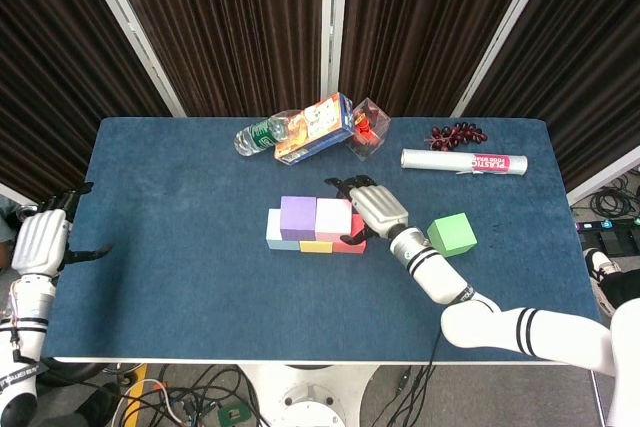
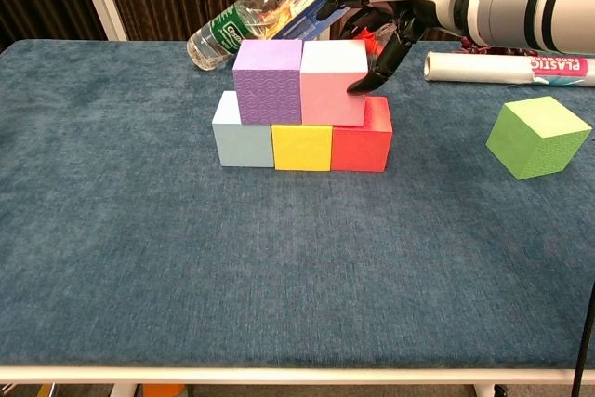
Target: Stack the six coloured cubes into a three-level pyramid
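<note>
A light blue cube (image 2: 242, 141), a yellow cube (image 2: 302, 147) and a red cube (image 2: 363, 141) form a row on the table. On top of them sit a purple cube (image 2: 268, 81) and a pink cube (image 2: 333, 83), side by side and touching. My right hand (image 2: 395, 6) holds the pink cube from its right. One fingertip touches its front face and the other fingers curl behind its top edge. The head view shows the same right hand (image 1: 375, 205) at the right side of the pink cube (image 1: 332, 215). The green cube (image 2: 539, 137) lies alone to the right. My left hand (image 1: 42, 240) hovers open at the table's left edge.
Along the back of the blue table (image 1: 180, 277) lie a water bottle (image 1: 262, 134), a colourful carton (image 1: 315, 127), a clear box with something red in it (image 1: 368, 127), dark grapes (image 1: 457, 133) and a white roll (image 1: 463, 161).
</note>
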You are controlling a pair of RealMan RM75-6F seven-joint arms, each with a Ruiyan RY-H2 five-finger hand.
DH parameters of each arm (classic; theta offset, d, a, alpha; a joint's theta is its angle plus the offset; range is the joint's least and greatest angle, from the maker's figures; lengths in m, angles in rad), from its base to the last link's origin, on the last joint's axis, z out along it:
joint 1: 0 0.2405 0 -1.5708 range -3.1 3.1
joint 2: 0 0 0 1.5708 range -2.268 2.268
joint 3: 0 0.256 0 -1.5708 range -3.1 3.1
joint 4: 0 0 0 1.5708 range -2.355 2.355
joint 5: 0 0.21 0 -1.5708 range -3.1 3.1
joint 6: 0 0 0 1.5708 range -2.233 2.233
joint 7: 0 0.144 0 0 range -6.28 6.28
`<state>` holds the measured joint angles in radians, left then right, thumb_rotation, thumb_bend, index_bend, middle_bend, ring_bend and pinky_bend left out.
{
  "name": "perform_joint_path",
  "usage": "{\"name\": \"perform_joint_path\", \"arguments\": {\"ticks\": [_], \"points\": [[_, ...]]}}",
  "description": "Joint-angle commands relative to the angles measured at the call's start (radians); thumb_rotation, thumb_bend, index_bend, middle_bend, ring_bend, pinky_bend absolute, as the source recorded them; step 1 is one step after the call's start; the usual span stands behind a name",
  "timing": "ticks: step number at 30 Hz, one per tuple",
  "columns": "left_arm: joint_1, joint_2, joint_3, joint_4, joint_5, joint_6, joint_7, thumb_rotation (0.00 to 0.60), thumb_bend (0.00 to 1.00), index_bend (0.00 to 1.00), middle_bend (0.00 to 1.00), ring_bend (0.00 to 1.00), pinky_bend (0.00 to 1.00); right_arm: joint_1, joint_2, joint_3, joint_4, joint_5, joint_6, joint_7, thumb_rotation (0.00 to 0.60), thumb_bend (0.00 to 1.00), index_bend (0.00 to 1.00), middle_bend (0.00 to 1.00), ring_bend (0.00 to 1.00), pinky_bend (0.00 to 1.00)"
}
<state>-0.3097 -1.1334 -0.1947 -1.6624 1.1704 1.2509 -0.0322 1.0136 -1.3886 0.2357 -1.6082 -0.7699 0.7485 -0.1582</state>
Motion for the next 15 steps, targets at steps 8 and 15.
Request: {"name": "perform_joint_path", "arguments": {"ticks": [8,15], "points": [[0.015,-0.043,0.040,0.012,0.051,0.052,0.099,0.600,0.09,0.15,0.17,0.13,0.14,0.002,-0.002,-0.005,0.001,0.002,-0.001,-0.001,0.600,0.20,0.06,0.29,0.07,0.00],[0.018,-0.043,0.039,0.008,0.065,0.061,0.097,0.600,0.09,0.15,0.17,0.13,0.14,-0.001,0.004,-0.007,-0.006,-0.006,-0.004,0.006,0.600,0.15,0.00,0.19,0.01,0.00]]}}
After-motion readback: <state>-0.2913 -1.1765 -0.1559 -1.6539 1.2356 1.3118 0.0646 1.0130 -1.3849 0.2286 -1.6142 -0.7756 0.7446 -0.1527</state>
